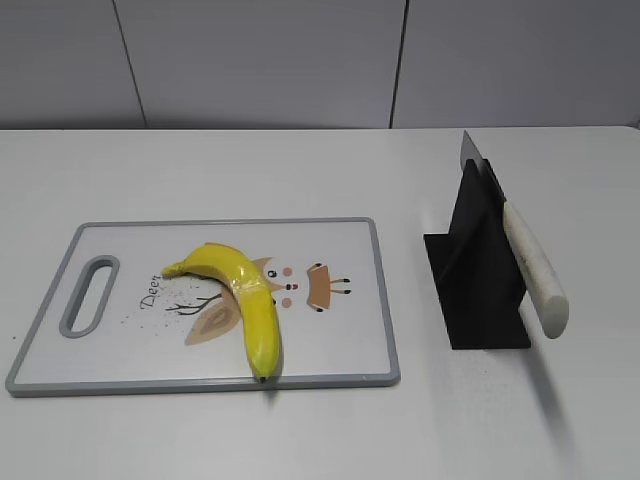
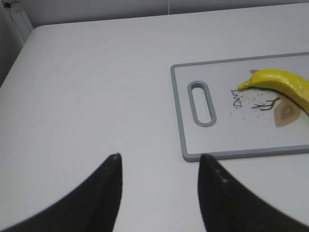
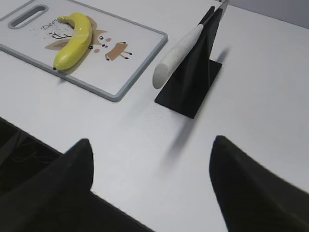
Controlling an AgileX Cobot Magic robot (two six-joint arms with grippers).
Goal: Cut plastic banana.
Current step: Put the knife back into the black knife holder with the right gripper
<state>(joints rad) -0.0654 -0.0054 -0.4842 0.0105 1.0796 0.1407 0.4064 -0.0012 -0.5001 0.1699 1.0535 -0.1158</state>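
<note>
A yellow plastic banana [image 1: 240,300] lies on a white cutting board with a grey rim [image 1: 380,300] at the left of the table. It also shows in the left wrist view [image 2: 285,84] and the right wrist view [image 3: 75,41]. A knife with a white handle [image 1: 532,268] rests slanted in a black stand [image 1: 475,270], right of the board; the right wrist view shows the handle [image 3: 176,55]. My left gripper [image 2: 159,159] is open and empty over bare table left of the board. My right gripper [image 3: 152,145] is open and empty near the table's front edge.
The board [image 2: 181,121] has a slot handle [image 1: 90,295] at its left end and a deer print. The table's front edge [image 3: 111,203] lies just under my right gripper. A grey wall stands behind the table.
</note>
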